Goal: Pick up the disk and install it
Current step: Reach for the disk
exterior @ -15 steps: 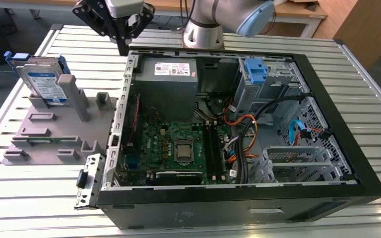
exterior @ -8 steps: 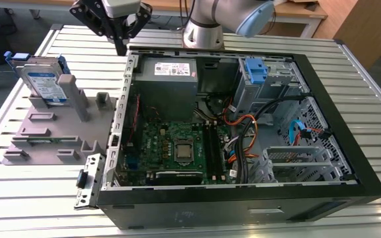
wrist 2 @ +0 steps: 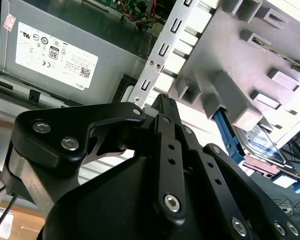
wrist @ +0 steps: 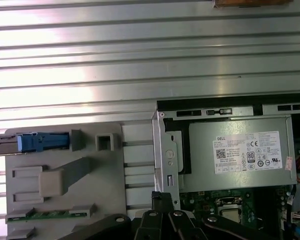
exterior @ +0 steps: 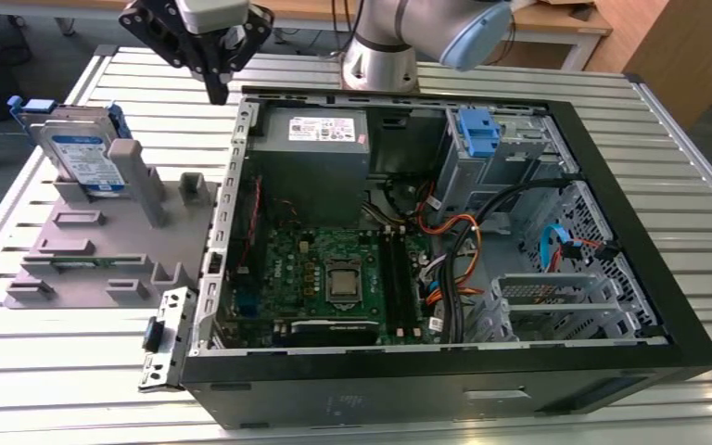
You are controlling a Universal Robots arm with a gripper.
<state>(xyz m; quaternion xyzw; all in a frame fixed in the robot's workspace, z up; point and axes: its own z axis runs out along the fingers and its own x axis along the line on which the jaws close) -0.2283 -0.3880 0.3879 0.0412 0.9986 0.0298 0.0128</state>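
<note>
The disk [exterior: 84,153] stands upright on edge in a grey holder [exterior: 78,252] on the exterior view's left, silver with a white and blue label and a blue carrier. In the first wrist view the disk [wrist: 42,141] appears edge-on as a blue strip; in the second wrist view the disk [wrist 2: 264,146] lies behind the holder's posts. My gripper [exterior: 218,91] hangs above the table beside the case's rear corner, well apart from the disk. Its black fingers meet at the tip, shut on nothing, as seen on the gripper [wrist 2: 163,101] and the gripper [wrist: 159,196].
An open computer case [exterior: 653,199] fills the table's middle, holding a grey power supply [exterior: 319,139], a motherboard [exterior: 331,278], cables and a blue latch piece [exterior: 477,134]. A metal drive cage [exterior: 554,297] sits at the near right. The slatted metal table [exterior: 703,120] surrounds everything.
</note>
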